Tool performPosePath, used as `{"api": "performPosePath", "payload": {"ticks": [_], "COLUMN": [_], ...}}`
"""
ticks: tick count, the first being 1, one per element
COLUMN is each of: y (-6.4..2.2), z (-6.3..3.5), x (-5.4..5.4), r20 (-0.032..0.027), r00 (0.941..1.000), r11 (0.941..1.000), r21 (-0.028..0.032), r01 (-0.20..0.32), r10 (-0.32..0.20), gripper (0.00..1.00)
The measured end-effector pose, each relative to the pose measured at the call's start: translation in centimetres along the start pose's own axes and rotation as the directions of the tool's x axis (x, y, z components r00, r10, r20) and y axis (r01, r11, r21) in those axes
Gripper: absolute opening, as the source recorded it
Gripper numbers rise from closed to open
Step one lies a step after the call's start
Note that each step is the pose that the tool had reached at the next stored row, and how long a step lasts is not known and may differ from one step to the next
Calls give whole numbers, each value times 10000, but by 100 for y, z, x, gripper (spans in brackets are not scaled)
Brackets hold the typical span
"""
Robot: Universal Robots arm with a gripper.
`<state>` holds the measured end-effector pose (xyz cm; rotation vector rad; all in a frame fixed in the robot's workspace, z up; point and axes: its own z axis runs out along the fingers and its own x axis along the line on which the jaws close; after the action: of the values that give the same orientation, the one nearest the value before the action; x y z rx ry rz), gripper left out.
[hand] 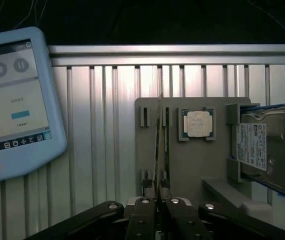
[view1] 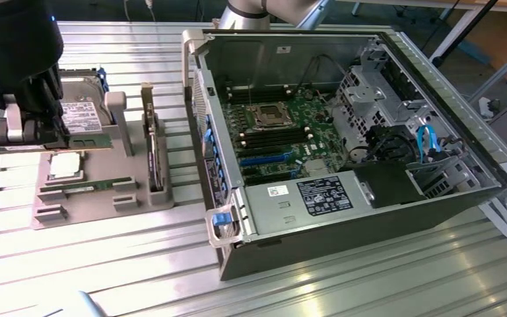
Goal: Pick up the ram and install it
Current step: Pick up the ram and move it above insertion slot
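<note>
Now ram (view1: 86, 142) pinched edge-on between clenched fingers (hand: 143, 220); held clear above tray (view1: 95, 201)

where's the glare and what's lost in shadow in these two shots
exterior view: lamp glare streaks the metal table and whitens the processor chip, while the gripper gripping the ram is a dark mass; wrist view: the pendant screen is washed out, the background beyond the table is black, and the gripper sits in shadow.
</note>
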<state>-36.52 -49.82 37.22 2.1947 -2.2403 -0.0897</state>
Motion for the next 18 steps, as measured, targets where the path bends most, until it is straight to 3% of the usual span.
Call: {"api": "performPosePath", "payload": {"ticks": [4, 6, 7, 9, 12, 18], "y": [-9, -87, -167, -249, -469, -776], "z": [-2, -3, -6, -8, -16, -25], "x": [-1, -2, -4, -6, -10, -16], "r20": [-2, -1, -1, 0, -1, -1], "r00": [10000, 10000, 10000, 10000, 10000, 10000], "r11": [10000, 10000, 10000, 10000, 10000, 10000], "r21": [-2, 0, 0, 0, -1, -1], "r01": [-1, -1, -1, 0, -1, 0], "r10": [1, 1, 1, 0, 1, 0], "gripper": [14, 14, 14, 14, 14, 14]}}
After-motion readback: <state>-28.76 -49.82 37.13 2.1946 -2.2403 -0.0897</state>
